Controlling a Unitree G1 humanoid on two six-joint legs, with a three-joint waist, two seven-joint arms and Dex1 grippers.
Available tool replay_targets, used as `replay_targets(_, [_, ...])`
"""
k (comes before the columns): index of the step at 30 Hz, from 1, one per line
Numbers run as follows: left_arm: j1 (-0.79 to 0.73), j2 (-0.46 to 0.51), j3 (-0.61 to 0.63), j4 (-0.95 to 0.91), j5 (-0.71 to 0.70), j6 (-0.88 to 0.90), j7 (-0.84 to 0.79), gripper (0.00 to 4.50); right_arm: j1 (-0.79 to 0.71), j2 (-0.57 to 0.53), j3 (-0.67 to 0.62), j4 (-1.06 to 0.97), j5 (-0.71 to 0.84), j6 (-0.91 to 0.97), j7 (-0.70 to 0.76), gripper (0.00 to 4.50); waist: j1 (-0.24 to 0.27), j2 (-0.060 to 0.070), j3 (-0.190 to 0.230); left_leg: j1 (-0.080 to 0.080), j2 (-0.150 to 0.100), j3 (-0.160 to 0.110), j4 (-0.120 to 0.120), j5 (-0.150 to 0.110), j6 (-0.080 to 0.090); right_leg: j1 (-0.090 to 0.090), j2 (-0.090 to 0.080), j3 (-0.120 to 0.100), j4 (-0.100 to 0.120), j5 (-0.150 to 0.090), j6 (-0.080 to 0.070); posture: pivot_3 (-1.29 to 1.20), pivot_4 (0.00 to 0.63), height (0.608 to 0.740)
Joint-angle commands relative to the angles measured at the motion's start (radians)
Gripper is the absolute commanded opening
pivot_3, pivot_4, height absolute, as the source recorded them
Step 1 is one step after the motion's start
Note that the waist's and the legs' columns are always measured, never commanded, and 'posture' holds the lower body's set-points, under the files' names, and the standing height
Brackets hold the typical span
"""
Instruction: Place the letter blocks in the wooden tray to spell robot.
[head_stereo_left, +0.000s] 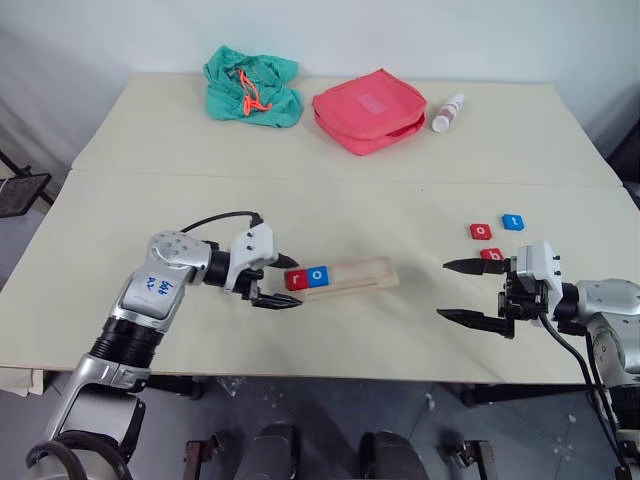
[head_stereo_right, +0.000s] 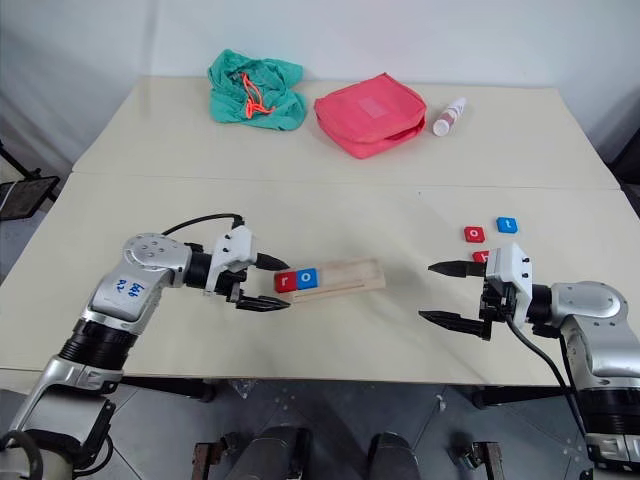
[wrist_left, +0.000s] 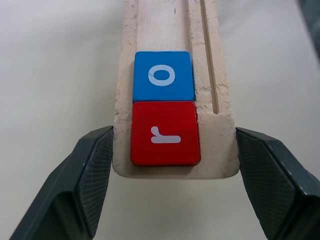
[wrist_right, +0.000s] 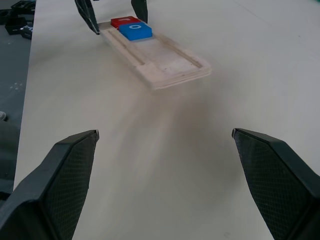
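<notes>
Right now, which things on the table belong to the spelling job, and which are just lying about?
Job:
wooden tray
red r block and blue o block, in the tray
red o block, blue t block and another red block, loose on the table

Lying about:
pink pouch
green cloth bag
small white bottle

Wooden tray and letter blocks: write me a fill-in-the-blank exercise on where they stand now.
1. The wooden tray holds ____ letter blocks.
2. The red r block lies at the tray's end nearest the ____ hand.
3. Next to it lies the o block, coloured ____.
4. The open right hand holds ____.

Missing words: two; left; blue; nothing
</notes>
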Motion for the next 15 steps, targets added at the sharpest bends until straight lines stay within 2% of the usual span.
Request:
replay_targets(1, [-0.01, -0.019, -0.04, -0.078, -0.003, 0.032, 0.001, 3.39, 0.037, -0.041, -0.059, 0.008, 0.019, -0.027, 0.031, 4.5, 0.002, 0.0, 0.0, 0.0, 0.0, 0.0, 0.0, 0.0, 0.0, 0.0, 0.0, 0.0, 0.0, 0.0, 0.0, 0.0, 0.15, 0.74])
replay_targets(8, [-0.009, -0.026, -0.099, -0.124, 0.038, 0.054, 0.03, 3.39, 0.06, -0.067, -0.095, 0.114, 0.012, -0.075, 0.082, 4.5, 0.001, 0.0, 0.0, 0.0, 0.0, 0.0, 0.0, 0.0, 0.0, 0.001, 0.0, 0.0, -0.002, 0.0, 0.0, 0.0, 0.15, 0.74])
replay_targets(15, [-0.006, -0.052, -0.148, -0.155, 0.097, 0.105, 0.109, 3.39, 0.078, -0.09, -0.124, 0.143, 0.009, -0.089, 0.068, 4.5, 0.003, 0.0, 0.0, 0.0, 0.0, 0.0, 0.0, 0.0, 0.0, 0.001, 0.0, 0.0, -0.002, 0.0, 0.0, 0.0, 0.15, 0.74])
